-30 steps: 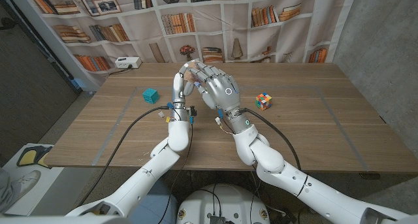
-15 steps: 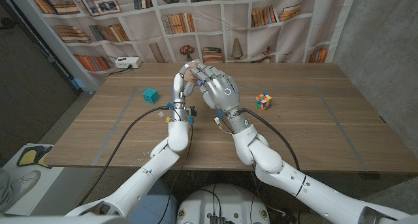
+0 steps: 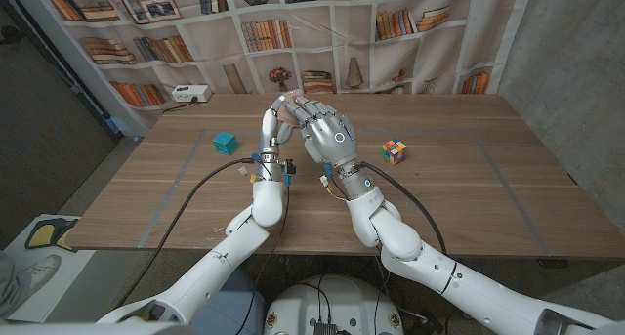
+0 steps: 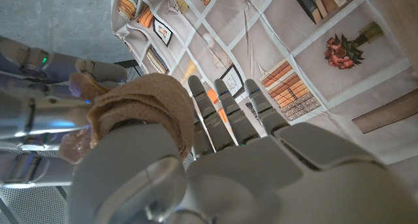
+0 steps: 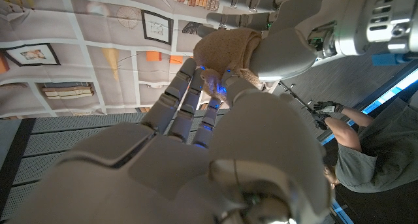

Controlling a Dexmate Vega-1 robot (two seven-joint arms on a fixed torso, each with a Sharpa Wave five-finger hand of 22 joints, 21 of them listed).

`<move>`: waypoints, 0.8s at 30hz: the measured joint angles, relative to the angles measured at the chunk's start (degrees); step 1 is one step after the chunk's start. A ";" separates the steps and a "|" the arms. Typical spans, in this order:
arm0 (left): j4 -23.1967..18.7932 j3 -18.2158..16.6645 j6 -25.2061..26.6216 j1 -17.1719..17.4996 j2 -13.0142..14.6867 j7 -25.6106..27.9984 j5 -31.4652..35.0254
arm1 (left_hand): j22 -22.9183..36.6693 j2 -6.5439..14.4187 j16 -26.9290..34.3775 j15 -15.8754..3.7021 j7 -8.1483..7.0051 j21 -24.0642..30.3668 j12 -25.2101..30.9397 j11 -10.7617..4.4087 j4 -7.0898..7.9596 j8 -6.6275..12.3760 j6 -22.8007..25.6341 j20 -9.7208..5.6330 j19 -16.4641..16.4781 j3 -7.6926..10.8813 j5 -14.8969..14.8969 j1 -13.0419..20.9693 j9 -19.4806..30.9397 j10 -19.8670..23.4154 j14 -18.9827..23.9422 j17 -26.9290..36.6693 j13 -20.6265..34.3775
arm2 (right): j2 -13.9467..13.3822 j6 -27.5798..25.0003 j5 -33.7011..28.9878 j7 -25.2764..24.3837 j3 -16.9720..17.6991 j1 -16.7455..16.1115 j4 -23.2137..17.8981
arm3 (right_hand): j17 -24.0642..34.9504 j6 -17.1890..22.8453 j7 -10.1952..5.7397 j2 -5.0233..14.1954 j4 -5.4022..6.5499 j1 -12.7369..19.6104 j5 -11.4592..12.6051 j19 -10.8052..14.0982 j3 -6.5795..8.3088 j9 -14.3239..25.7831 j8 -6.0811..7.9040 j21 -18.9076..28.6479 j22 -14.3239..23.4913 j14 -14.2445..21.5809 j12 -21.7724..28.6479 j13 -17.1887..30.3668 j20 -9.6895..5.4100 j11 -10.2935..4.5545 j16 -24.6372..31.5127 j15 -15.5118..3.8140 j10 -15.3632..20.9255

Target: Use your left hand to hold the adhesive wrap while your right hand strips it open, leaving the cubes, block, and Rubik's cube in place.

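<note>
A tan roll of adhesive wrap [image 4: 147, 110] is raised above the middle of the table, gripped in my left hand [image 3: 270, 132] between thumb and fingers. My right hand [image 3: 329, 136] stands close against it from the right, and its fingertips [image 4: 77, 87] touch the wrap's edge. In the right wrist view the adhesive wrap [image 5: 228, 48] sits just beyond my right hand's fingers [image 5: 196, 100], with the left hand [image 5: 297, 38] holding it. A teal cube [image 3: 226, 142] lies on the table to the left. The Rubik's cube [image 3: 394, 151] lies to the right.
A wooden table [image 3: 459, 198] carries cables running along both arms. A white power box [image 3: 190, 94] sits at the far left corner. A bookshelf backdrop [image 3: 322, 22] hangs behind. A person [image 5: 356, 152] shows at the edge of the right wrist view.
My right hand has edged very slightly toward my left hand. The wrap, the teal cube and the Rubik's cube stay where they were.
</note>
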 measured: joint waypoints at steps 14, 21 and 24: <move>-0.08 0.29 0.24 -0.03 0.05 0.00 0.15 | 0.00 0.00 0.00 0.10 0.00 0.00 0.00 0.00 0.25 0.00 0.00 0.00 0.00 -0.25 0.22 0.00 0.00 -0.01 0.10 0.00 0.00 | 0.03 1.83 2.04 -3.63 0.02 0.32 1.61 | 4.84 7.29 3.13 -0.81 0.70 1.29 -0.69 5.88 1.96 0.64 1.96 6.81 1.04 8.88 3.87 3.15 -0.52 0.29 2.67 -0.23 8.01; -0.12 0.32 0.26 0.00 0.13 0.04 0.15 | 0.00 0.00 -0.26 0.10 0.31 0.00 -0.16 0.32 0.25 0.00 0.30 0.00 0.00 -0.25 0.22 0.00 0.00 0.31 0.10 0.01 -0.01 | 0.32 3.79 3.20 -7.31 0.03 0.75 3.19 | 5.63 10.38 3.33 -1.51 -0.81 2.40 -1.83 8.35 0.89 1.11 1.95 12.13 2.55 14.72 6.48 4.89 -0.94 0.29 3.04 -0.70 12.66; -0.12 0.33 0.26 0.00 0.14 0.05 0.13 | 0.00 0.00 -0.26 0.10 0.30 0.00 -0.44 0.32 0.25 -0.46 0.30 0.00 0.00 -0.25 0.22 0.00 0.00 0.30 0.11 -0.06 -0.01 | 0.48 4.81 3.83 -9.17 0.03 1.04 4.02 | 6.51 12.76 3.03 -1.50 -1.43 3.16 -2.44 9.27 0.88 1.57 2.35 16.03 3.82 18.53 8.34 5.84 -1.04 -0.21 3.06 -1.06 16.17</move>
